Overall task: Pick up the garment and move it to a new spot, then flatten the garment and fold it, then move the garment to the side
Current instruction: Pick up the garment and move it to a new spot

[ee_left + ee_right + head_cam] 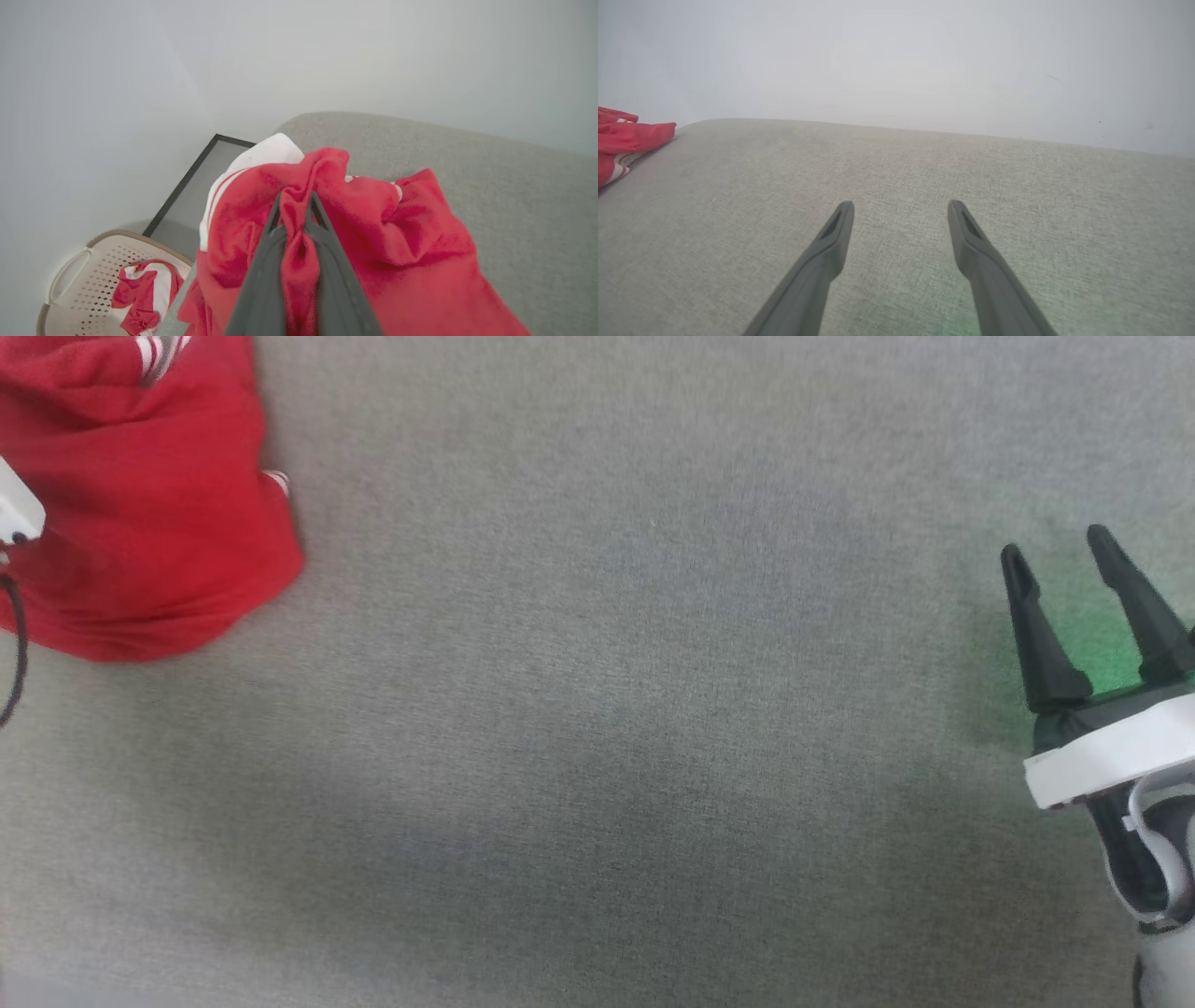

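While your left gripper (294, 200) pinches a raised fold of it, the garment (402, 247) lies bunched at the grey cushion (607, 709), left edge; your right gripper (1060, 546) stands wide and empty, well apart, over the right side.

The garment (140, 523) is red, apparently white-striped at its trim.

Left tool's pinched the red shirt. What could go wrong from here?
1. Left tool pinches only a narrow bunched fold of the garment; it may slip out on lifting.
2. The garment lies at the edge of the gray surface, next to the basket; a drop could land there.
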Controlling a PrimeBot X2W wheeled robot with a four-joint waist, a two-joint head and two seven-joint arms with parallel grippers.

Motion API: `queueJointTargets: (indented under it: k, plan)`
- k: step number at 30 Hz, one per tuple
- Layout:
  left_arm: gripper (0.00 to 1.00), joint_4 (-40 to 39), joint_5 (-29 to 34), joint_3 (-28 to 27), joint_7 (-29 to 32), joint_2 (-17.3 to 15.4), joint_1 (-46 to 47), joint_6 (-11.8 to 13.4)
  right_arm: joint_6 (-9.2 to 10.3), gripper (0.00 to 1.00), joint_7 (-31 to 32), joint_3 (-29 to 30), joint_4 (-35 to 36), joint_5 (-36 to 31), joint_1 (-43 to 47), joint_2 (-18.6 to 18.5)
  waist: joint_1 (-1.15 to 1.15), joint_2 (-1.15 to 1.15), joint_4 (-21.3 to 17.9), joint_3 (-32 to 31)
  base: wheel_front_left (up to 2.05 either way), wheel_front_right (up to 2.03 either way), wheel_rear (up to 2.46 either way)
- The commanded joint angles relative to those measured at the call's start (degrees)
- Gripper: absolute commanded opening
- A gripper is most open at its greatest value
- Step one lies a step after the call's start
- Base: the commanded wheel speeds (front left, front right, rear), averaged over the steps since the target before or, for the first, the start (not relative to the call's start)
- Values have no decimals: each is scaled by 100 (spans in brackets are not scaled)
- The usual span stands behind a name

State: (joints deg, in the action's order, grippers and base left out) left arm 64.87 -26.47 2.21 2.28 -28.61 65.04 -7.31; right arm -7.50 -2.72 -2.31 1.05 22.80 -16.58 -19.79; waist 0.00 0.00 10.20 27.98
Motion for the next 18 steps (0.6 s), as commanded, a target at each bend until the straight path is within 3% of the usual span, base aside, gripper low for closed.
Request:
queueJointTargets:
  k: [1, 8, 18]
  plan:
    - [0, -115, 93, 106, -52, -53, 82, -7, 2, 100, -58, -30, -57, 26, 61, 37, 0, 0, 35, -267, 0, 0, 0]
    - [0, -1075, -116, 887, -75, -405, 107, -11, 2, 100, -258, -74, -352, 59, 132, 224, 0, 0, 68, -872, 0, 0, 0]
    - [0, -2993, -789, 1721, 599, -1119, -58, -13, 2, 100, -436, -131, -621, 72, 186, 450, 0, 0, -51, -1442, 0, 0, 0]
